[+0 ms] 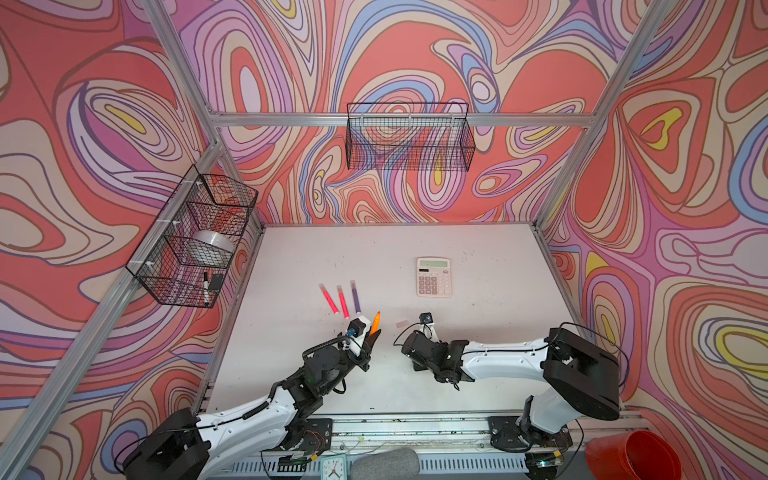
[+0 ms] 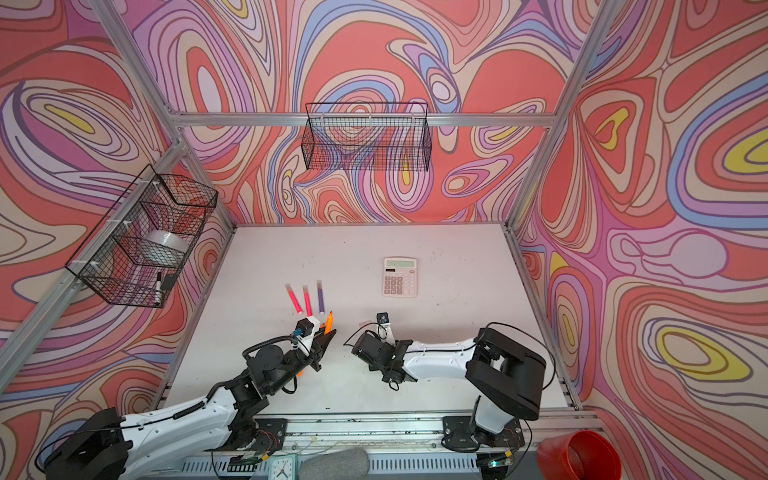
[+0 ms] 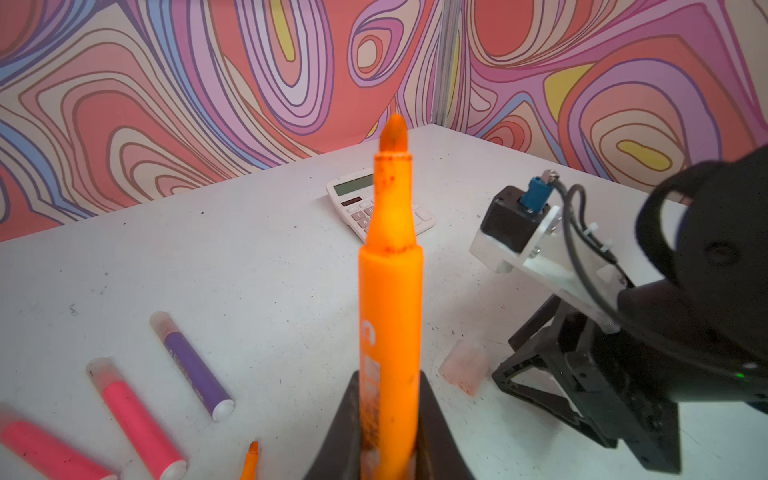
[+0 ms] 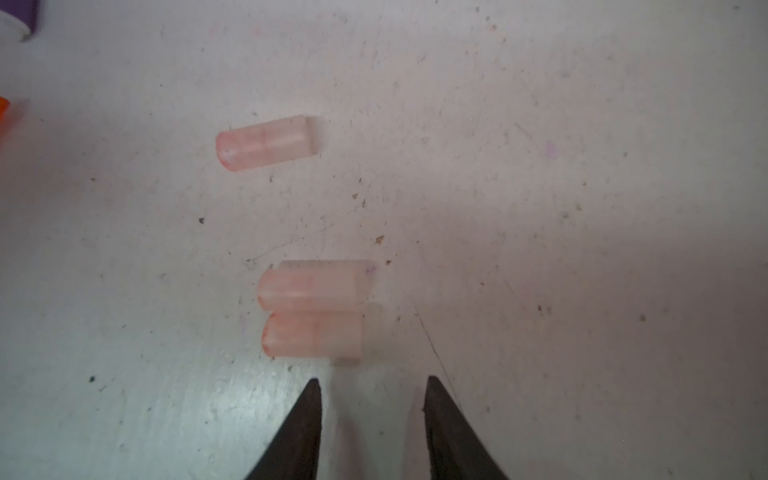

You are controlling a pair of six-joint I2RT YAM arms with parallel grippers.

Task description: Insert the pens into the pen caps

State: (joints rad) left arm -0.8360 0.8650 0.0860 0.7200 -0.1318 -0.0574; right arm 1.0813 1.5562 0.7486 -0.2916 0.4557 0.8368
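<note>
Pen, orange, tight in left claw (right claw ajar, empty)

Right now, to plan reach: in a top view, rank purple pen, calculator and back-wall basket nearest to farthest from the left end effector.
From the left end effector:
1. purple pen, just beyond, slightly left.
2. calculator, farther back, to the right.
3. back-wall basket, hung high, farthest back.

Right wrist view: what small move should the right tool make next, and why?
Probably advance the right tool onto the nearest cap and close: its jaws stand open and empty just short of it, while the left tool holds an uncapped orange pen.
</note>
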